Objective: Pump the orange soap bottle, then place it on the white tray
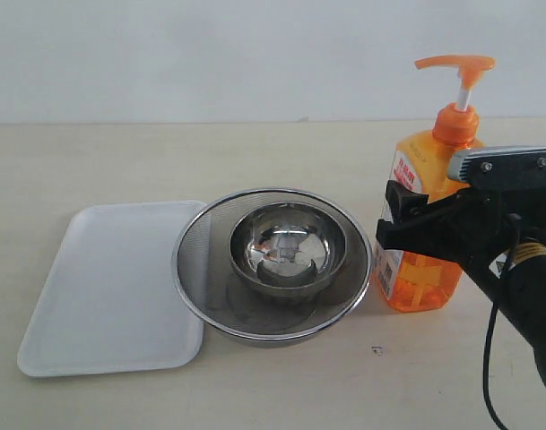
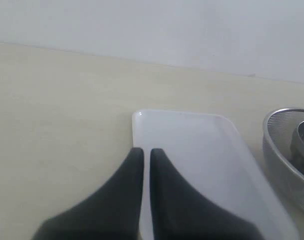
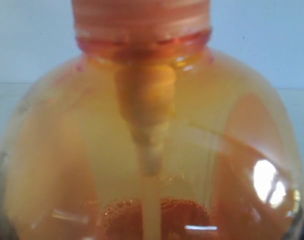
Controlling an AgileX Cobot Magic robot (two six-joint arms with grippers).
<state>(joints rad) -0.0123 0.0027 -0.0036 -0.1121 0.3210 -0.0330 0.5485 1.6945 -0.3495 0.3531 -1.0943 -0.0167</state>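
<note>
Right hand appears clamped on the tall translucent orange plastic soap bottle standing on the worktop at frame right, so keep it upright while pressing the orange pump head straight down.

the mesh strainer, a steel bowl inside, stands between your orange soap bottle and the white tray, its rim overlapping the tray's edge; the tray's left side lies open.
</note>
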